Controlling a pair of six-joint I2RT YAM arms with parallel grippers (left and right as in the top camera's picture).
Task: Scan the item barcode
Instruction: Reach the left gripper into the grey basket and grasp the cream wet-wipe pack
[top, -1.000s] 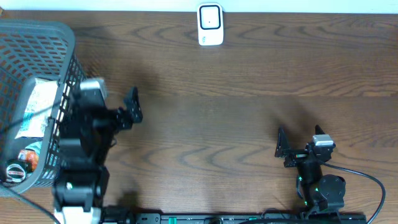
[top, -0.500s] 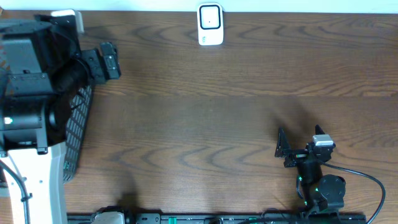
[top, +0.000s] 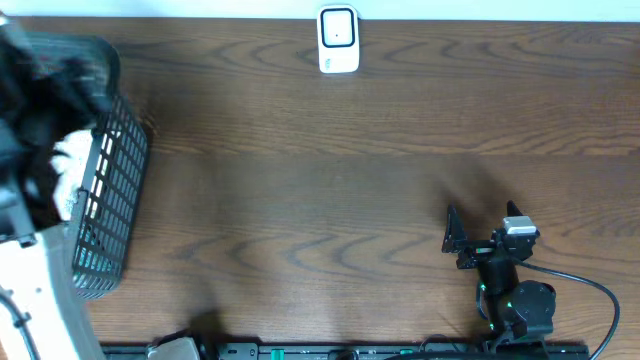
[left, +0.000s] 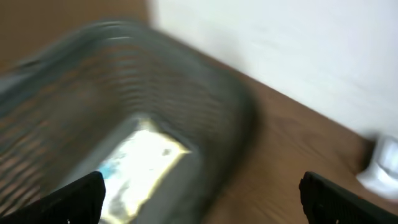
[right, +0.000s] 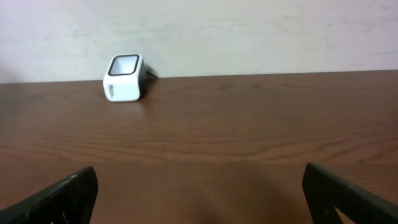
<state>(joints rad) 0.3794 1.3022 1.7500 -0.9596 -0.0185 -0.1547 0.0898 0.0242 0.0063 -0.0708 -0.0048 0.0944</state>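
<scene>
The item, a white packet with blue print (left: 140, 167), lies inside the grey mesh basket (left: 205, 106); from overhead only a white patch of the packet (top: 72, 158) shows through the basket (top: 115, 190). My left gripper (left: 202, 182) hovers open over the basket, motion-blurred, with nothing between its fingers. In the overhead view the left arm (top: 40, 95) is a dark blur above the basket's far left. The white barcode scanner (top: 338, 40) stands at the table's far edge. My right gripper (right: 200, 171) is open and empty, low over the table, facing the scanner (right: 124, 78).
The basket stands at the table's left edge, close to the white wall behind it. The scanner (left: 380, 165) shows at the right edge of the left wrist view. The right arm's base and cable (top: 520, 305) sit at the front right.
My left arm has swung from beside the basket's right side to the far left, over the basket. The right arm has not moved.
</scene>
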